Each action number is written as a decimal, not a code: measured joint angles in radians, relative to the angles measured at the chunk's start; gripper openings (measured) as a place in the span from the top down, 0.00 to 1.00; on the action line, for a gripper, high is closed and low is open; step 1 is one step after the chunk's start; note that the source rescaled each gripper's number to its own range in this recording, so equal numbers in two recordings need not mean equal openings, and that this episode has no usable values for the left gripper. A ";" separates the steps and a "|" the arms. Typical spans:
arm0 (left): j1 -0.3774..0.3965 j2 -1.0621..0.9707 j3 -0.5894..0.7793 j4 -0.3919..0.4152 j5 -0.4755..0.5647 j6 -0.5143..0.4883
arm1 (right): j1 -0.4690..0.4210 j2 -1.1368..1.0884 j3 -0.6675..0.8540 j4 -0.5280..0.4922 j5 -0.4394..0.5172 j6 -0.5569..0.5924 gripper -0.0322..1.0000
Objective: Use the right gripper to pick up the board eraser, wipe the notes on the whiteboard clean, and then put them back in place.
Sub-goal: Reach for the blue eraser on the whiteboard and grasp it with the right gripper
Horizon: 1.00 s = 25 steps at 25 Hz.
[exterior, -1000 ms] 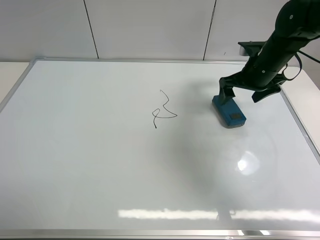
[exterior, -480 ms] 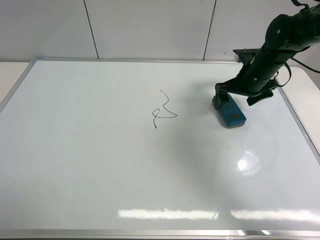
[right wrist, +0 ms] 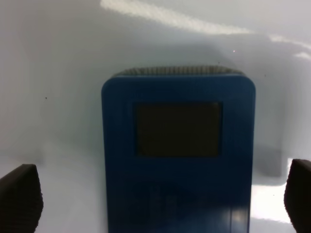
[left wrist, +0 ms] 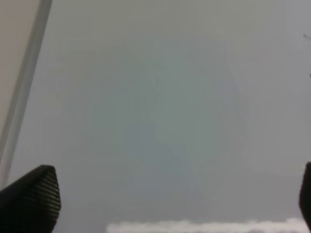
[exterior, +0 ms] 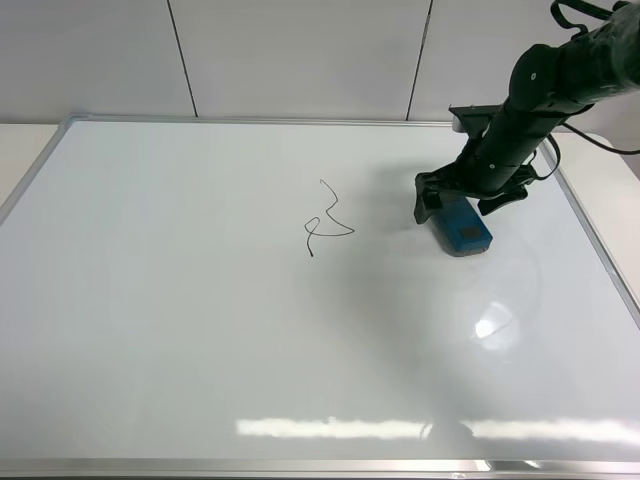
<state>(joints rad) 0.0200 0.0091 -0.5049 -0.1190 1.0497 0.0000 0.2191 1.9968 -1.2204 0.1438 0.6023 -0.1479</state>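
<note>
the right gripper point(exterior: 458, 204) hangs spread wide, a finger on either side of the board eraser point(exterior: 462, 228), not closed on it; contact is unclear. the eraser lies flat on the whiteboard point(exterior: 200, 330), upper right of the high view, well apart from the notes point(exterior: 328, 218) near the middle. since a second ago the gripper has moved down and left over the unmoved eraser
</note>
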 joint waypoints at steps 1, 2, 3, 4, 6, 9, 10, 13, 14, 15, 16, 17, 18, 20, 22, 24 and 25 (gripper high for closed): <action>0.000 0.000 0.000 0.000 0.000 0.000 | 0.000 0.000 0.000 0.000 0.001 0.000 0.00; 0.000 0.000 0.000 0.000 0.000 0.000 | 0.000 0.000 0.000 0.000 0.001 0.000 0.00; 0.000 0.000 0.000 0.000 0.000 0.000 | 0.000 0.000 0.000 0.000 0.002 0.000 0.00; 0.000 0.000 0.000 0.000 0.000 0.000 | 0.000 0.000 0.000 -0.002 0.004 0.000 0.00; 0.000 0.000 0.000 0.000 0.000 0.000 | 0.000 0.000 0.000 -0.002 0.009 0.000 0.00; 0.000 0.000 0.000 0.000 0.000 0.000 | 0.000 0.000 0.000 -0.002 0.014 0.000 0.10; 0.000 0.000 0.000 0.000 0.000 0.000 | 0.000 0.000 0.000 -0.001 0.019 0.000 0.19; 0.000 0.000 0.000 0.000 0.000 0.000 | 0.000 0.000 0.000 0.006 0.021 0.003 0.57; 0.000 0.000 0.000 0.000 0.000 0.000 | 0.000 0.000 0.000 0.012 0.025 0.005 0.71; 0.000 0.000 0.000 0.000 0.000 0.000 | 0.000 0.000 0.000 0.022 0.028 0.010 0.87; 0.000 0.000 0.000 0.000 0.000 0.000 | 0.000 0.000 0.000 0.027 0.030 0.012 0.97; 0.000 0.000 0.000 0.000 0.000 0.000 | 0.000 0.000 -0.001 0.027 0.034 0.013 0.96; 0.000 0.000 0.000 0.000 0.000 0.000 | 0.000 0.000 -0.001 0.027 0.041 0.018 0.96; 0.000 0.000 0.000 0.000 0.000 0.000 | 0.000 0.000 -0.002 0.027 0.052 0.021 0.96; 0.000 0.000 0.000 0.000 0.000 0.000 | 0.000 0.000 -0.002 0.027 0.054 0.027 0.96; 0.000 0.000 0.000 0.000 0.000 0.000 | 0.000 0.000 -0.003 0.027 0.057 0.039 0.96; 0.000 0.000 0.000 0.000 0.000 0.000 | 0.000 0.000 -0.004 0.027 0.060 0.045 0.96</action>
<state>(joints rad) 0.0200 0.0091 -0.5049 -0.1190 1.0497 0.0000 0.2191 1.9968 -1.2243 0.1708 0.6619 -0.1031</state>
